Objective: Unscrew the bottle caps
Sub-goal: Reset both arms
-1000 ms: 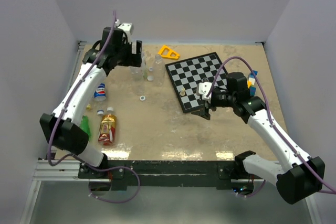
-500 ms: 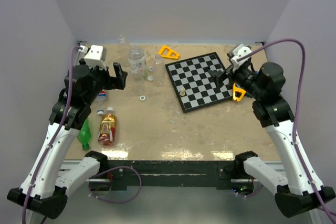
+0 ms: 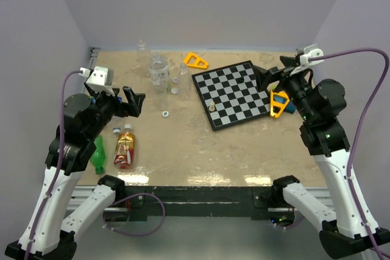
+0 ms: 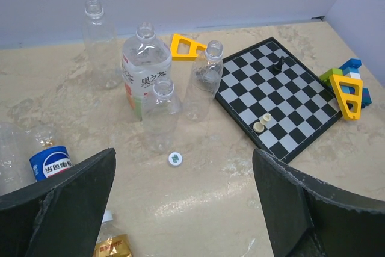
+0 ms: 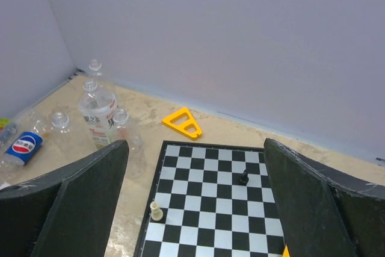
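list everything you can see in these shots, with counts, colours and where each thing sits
upright bottles: four, three clear and one with a white-green-orange label, far left, necks open
lying bottles: four, clear, blue cola label, red-yellow label, green, near the left edge
loose caps: three, white, one just in front of the upright bottles, two between them
chessboard: one, black and white, right of centre
chess pieces: two, one pale, one dark, on the chessboard
triangular pieces: two, yellow, one far centre, one right of the chessboard
blocks: blue and green, count unclear, beside the right triangular piece
table: one, beige
left end effector: black, open, empty
right end effector: black, open, empty
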You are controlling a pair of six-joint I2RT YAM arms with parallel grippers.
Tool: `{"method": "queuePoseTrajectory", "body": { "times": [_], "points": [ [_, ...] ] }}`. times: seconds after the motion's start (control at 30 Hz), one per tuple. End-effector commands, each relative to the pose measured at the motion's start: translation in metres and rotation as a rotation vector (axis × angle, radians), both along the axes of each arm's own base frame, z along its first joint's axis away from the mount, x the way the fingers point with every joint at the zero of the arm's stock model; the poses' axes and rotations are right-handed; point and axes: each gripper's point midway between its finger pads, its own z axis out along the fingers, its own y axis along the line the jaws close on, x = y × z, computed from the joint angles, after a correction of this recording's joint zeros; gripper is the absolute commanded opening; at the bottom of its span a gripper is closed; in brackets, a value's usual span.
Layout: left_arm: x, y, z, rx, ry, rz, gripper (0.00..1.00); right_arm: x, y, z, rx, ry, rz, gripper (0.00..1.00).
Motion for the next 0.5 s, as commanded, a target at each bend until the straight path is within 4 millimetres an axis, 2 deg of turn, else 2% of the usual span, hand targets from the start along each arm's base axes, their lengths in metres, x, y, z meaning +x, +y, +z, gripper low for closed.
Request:
{"method": "queuePoseTrajectory", "body": {
  "times": [0.0, 0.23, 0.47],
  "points": [
    [-0.007, -0.001, -0.002, -0.031, 0.012, -0.005, 1.00, -0.003, -0.011, 0.016, 0.099, -0.034, -0.057, 0.98],
    [-0.012, 0.005, -0.011, -0.029, 0.027, 0.019, 1.00, -0.007, -0.001, 0.008, 0.084, -0.019, 0.011, 0.98],
    [-0.022, 0.010, -0.004, -0.045, 0.015, 0.033, 1.00, -0.008, 0.000, 0.002, 0.086, -0.007, 0.036, 0.98]
  ]
}}
